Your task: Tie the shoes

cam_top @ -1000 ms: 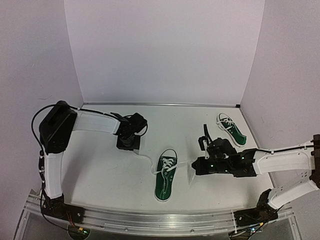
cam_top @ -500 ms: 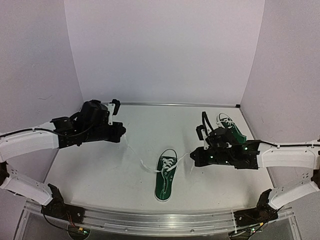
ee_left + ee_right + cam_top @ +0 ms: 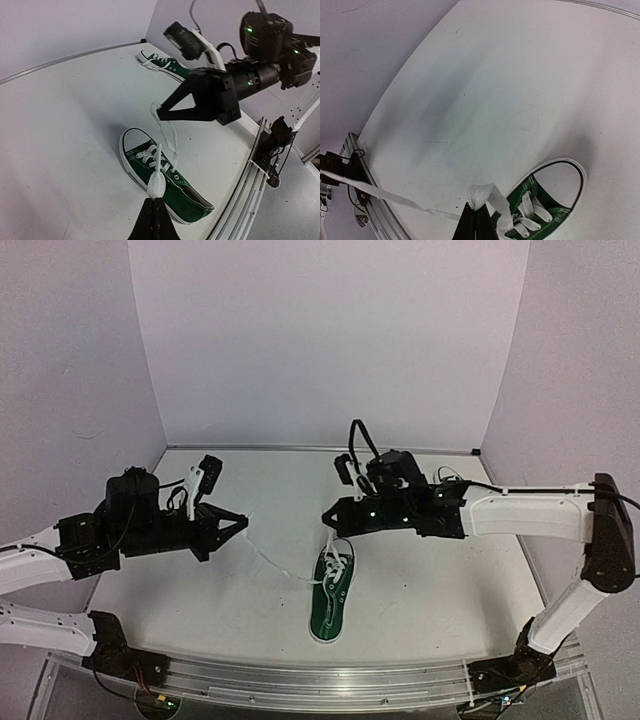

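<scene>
Left claw (image 3: pixel 153 202), left of the near shoe (image 3: pixel 331 592), and right claw (image 3: pixel 476 206), over its toe, each clamp a lace end (image 3: pixel 156 184). Cross the ends under even tension so the shoe stays flat on the surface (image 3: pixel 200 580). The second shoe (image 3: pixel 164 63) lies beyond.

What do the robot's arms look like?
The left arm and right arm are white tube-like shells joined by black joint housings. The left end effector and right end effector are black, tapering to triangular tips. Black cables loop over the wrists; green lights dot the right one.
</scene>
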Controlling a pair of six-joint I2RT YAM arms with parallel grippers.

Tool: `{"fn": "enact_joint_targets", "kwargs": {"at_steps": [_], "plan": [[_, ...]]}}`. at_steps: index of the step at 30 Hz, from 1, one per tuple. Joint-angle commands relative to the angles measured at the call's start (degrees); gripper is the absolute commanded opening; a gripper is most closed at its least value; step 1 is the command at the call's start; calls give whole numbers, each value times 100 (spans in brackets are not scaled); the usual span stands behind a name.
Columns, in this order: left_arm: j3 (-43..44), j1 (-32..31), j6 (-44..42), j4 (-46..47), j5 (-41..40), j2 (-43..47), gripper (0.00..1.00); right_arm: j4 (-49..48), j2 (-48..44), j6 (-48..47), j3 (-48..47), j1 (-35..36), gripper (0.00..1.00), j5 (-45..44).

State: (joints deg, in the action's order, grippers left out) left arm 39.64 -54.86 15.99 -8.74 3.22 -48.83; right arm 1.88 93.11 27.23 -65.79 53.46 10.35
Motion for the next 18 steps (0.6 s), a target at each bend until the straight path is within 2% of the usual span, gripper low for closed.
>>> {"fn": "enact_joint_targets", "kwargs": {"at_steps": [1,9,10,13,15,18], "plan": [[-111,-59,-296,476,476,294,0,-721,751,728,-493,73,0,672],[-92,-189,-246,471,989,-44,0,-1055,2096,1302,-1408,487,0,912],[-85,-213,-250,491,1030,-76,0,-1057,2203,1340,-1498,520,3,922],[-75,-253,-270,539,1084,-113,0,-1098,2352,1422,-1606,569,17,1032],[-57,-254,-295,540,1097,-95,0,-1102,2301,1399,-1588,567,39,1079],[-12,-259,-355,535,1117,-119,0,-1091,2030,1249,-1451,569,55,1065]]}}
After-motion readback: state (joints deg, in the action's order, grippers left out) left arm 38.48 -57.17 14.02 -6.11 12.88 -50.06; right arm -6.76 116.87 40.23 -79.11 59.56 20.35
